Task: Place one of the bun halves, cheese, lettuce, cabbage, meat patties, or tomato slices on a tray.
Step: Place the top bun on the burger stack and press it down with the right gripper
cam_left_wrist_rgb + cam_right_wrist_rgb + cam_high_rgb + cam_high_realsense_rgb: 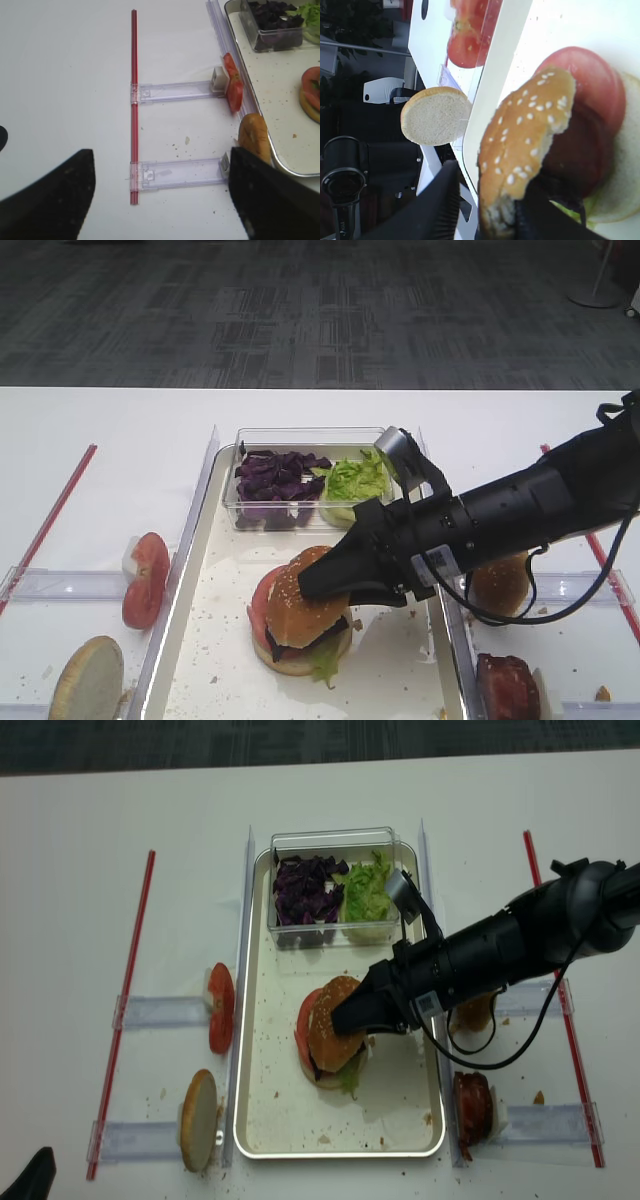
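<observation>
Tray on white counter; stacked burger on its floor, bun top uppermost, over a tomato slice; right tool at the bun's edge, jaws slightly parted either side of the crust; clear box behind holds cabbage and lettuce; left tool spread wide over bare counter, holding nothing.

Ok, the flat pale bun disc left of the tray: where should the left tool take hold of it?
Likely pinch the pale bun disc across its flat faces at the upper rim, descending from above. It stands on edge at the end of the clear holder, beside the tray rim, leaving its top free.
</observation>
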Available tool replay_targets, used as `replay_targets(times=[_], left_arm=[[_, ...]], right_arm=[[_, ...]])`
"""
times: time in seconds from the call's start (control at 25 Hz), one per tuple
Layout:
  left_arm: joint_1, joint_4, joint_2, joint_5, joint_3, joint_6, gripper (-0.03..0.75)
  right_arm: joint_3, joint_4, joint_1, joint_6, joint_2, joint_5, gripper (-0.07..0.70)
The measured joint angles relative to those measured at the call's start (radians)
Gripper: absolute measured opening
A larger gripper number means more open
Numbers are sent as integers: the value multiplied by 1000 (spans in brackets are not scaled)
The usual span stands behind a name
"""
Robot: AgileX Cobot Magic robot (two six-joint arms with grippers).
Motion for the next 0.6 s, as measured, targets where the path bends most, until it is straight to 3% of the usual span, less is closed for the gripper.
replay_targets(times=[0.4, 0.6], left_arm=[[0, 0, 0, 0, 0, 0, 510], [0, 0, 0, 0, 0, 0, 510]], right_arm=[[0, 0, 0, 0, 0, 0, 290], [0, 0, 0, 0, 0, 0, 408]])
